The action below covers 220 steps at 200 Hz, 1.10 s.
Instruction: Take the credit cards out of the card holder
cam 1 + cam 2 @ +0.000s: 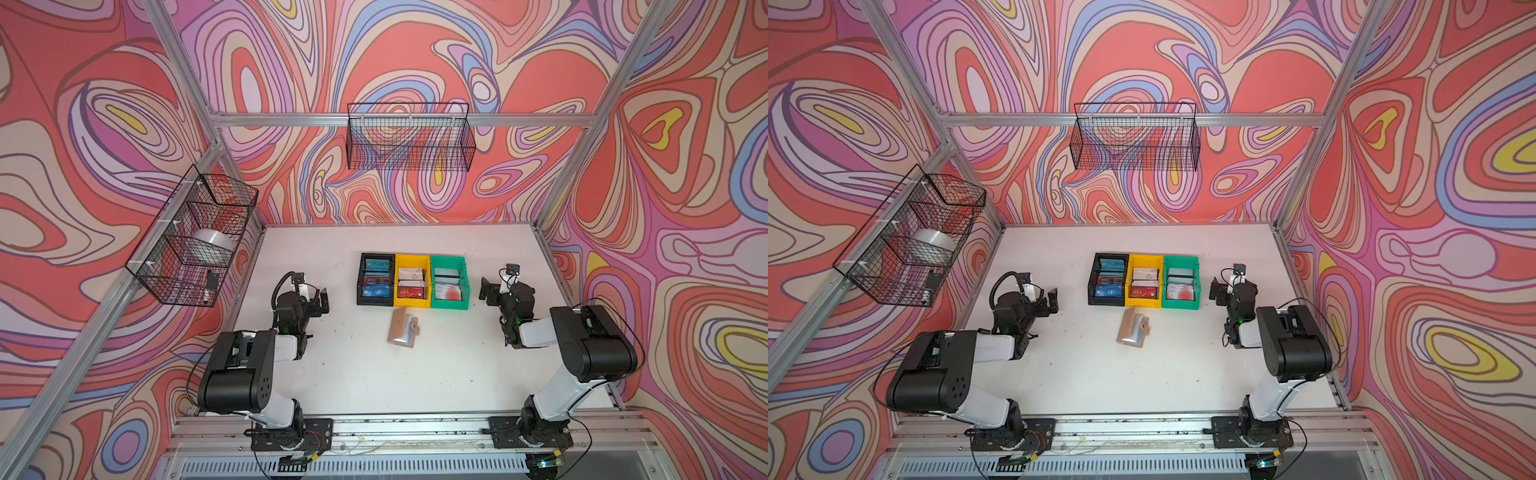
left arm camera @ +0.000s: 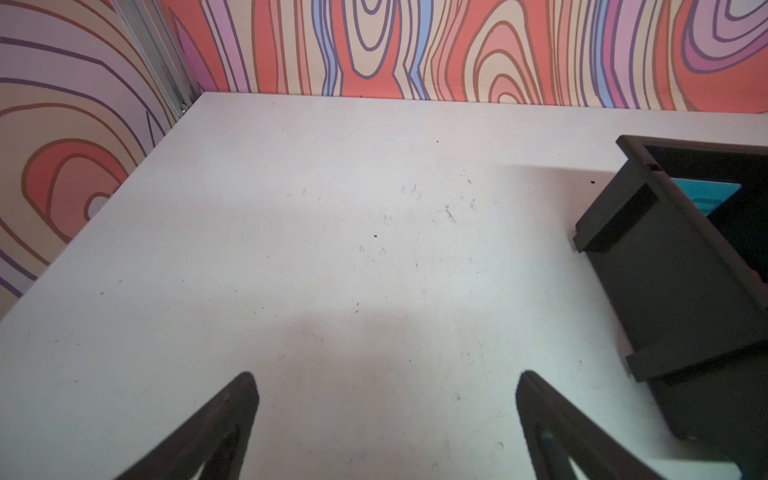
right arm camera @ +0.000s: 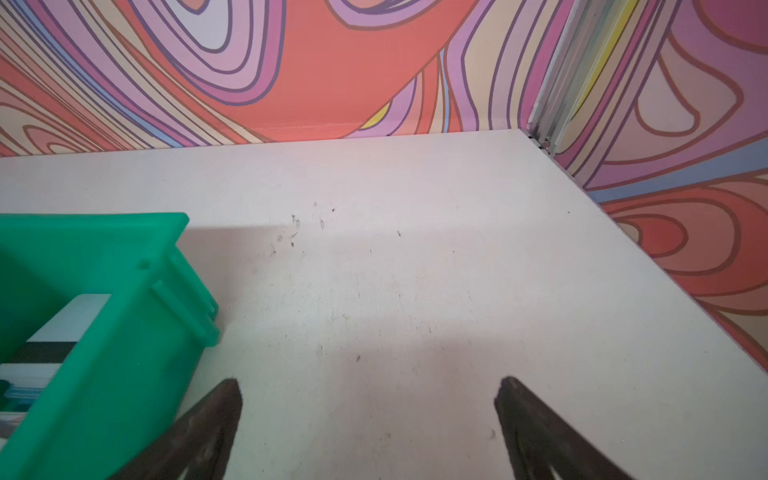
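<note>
My left tool [image 2: 384, 382] stands wide with nothing between its fingers. Its wrist view shows only the two dark tips; the rest is cut off at the frame edge. My right tool [image 3: 370, 386] is spread just as wide and grips nothing.

The left wrist view catches only one end of the black bin [image 2: 665, 270]. The right wrist view shows part of the green bin [image 3: 104, 332], with the card edges inside too cropped to read.

In both top views each tool hangs over the white surface [image 1: 353, 374], which is scuffed and speckled. Walls of swirling red, lilac and blue box it in.

The card holder [image 1: 402, 328] lies partly open on the surface between the two tools, well apart from both, just on the arm-base side of the yellow bin [image 1: 411, 262]. Neither wrist view shows it, and I cannot make out what its sleeves hold. Credit cards [image 1: 377, 291] lie in the three bins, one blue marked "VIP".
</note>
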{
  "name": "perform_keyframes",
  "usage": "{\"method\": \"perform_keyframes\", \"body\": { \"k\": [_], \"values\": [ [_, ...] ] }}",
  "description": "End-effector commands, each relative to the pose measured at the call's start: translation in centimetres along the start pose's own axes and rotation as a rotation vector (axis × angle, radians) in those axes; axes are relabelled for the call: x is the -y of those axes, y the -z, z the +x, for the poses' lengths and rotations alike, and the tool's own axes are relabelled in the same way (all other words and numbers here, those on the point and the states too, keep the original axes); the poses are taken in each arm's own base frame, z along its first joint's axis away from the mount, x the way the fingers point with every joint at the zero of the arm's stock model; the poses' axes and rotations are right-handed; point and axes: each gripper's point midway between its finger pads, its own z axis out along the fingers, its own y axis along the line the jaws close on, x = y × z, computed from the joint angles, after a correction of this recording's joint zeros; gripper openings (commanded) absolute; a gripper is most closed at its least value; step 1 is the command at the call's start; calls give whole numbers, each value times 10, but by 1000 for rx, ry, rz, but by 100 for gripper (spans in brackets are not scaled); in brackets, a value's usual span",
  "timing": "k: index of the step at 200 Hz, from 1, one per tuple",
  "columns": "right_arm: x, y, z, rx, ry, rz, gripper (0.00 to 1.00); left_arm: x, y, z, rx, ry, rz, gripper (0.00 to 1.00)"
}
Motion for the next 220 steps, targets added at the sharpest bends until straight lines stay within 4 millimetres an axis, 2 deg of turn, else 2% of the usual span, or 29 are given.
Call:
{"method": "perform_keyframes", "body": {
  "k": [1, 56, 68, 83, 115, 147, 156, 159, 170, 184, 198, 211, 219, 220],
  "values": [
    [2, -1, -9, 25, -8, 11, 98, 1, -3, -4, 7, -12, 8, 100],
    [4, -1, -9, 31, -7, 16, 98, 3, -2, -5, 10, -16, 19, 100],
    [-5, 0, -9, 30, 12, -34, 98, 7, -2, -5, 13, -27, 45, 99],
    [-5, 1, -9, 33, 14, -35, 98, 12, 0, -7, 5, -39, 71, 99],
    [0, 5, -20, 45, 10, 8, 97, 13, 11, -28, 1, -39, 71, 98],
    [-4, 15, -48, 28, 13, 21, 95, 32, 30, -57, -10, -8, 169, 94],
    [-8, 19, -52, -14, 2, 13, 93, 39, 37, -56, -32, 20, 209, 92],
    [-11, 20, -56, -21, -3, 8, 93, 42, 38, -73, -3, 26, 221, 91],
    [-22, 28, -70, -47, -20, -19, 90, 49, 46, -80, -9, 65, 251, 89],
    [-44, 41, -80, -99, -22, -68, 88, 58, 57, -82, -28, 98, 287, 88],
    [-74, 58, -88, -146, -14, -148, 87, 67, 68, -82, -46, 160, 319, 83],
    [-102, 77, -86, -202, -21, -240, 86, 70, 77, -82, -62, 299, 325, 82],
    [-117, 88, -80, -242, -40, -293, 86, 76, 83, -85, -52, 368, 348, 78],
    [-119, 89, -79, -246, -42, -300, 86, 77, 83, -77, -66, 376, 349, 77]
  ]
}}
